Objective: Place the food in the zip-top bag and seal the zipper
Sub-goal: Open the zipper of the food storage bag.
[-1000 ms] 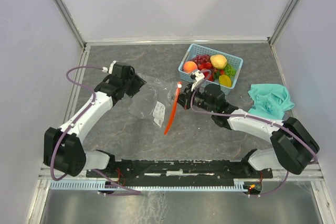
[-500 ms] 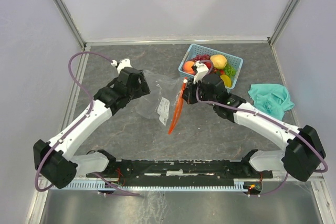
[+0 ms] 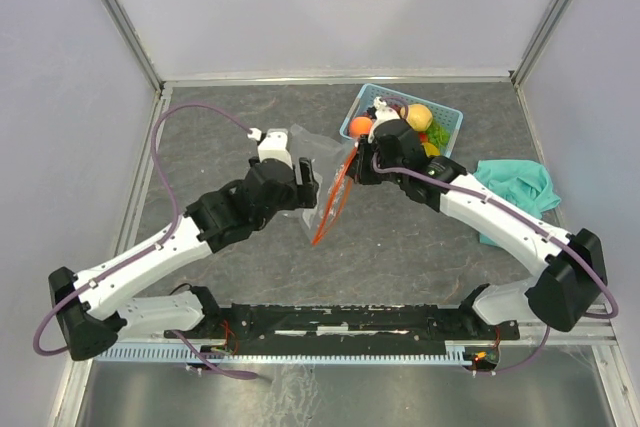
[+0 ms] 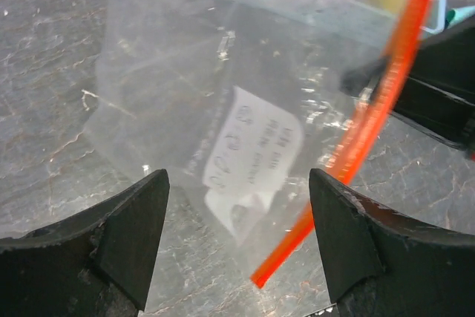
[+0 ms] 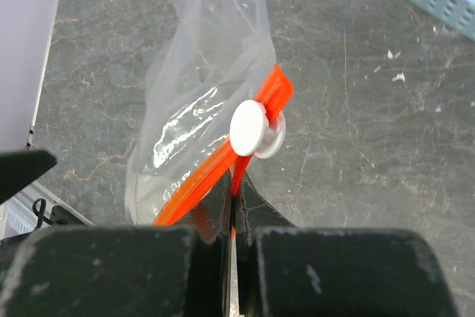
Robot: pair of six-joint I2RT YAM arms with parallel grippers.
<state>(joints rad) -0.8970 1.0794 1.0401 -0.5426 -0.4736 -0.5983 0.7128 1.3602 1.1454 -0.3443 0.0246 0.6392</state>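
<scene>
Right gripper (image 5: 231, 209) pinched tight on the zipper (image 5: 194, 185), just under the white slider (image 5: 249, 128). The zip-top bag (image 4: 185, 87) hangs from that pinch, strip slanting down. Left gripper (image 4: 237, 183) spread wide, nothing gripped; the bag sits ahead of its gap, label (image 4: 256, 154) facing it.

Food (image 3: 418, 117) in the basket (image 3: 455, 123), just behind my right gripper. Teal cloth (image 3: 515, 187) well off to the right. Grey table (image 3: 210, 137) shows to the left of the bag.
</scene>
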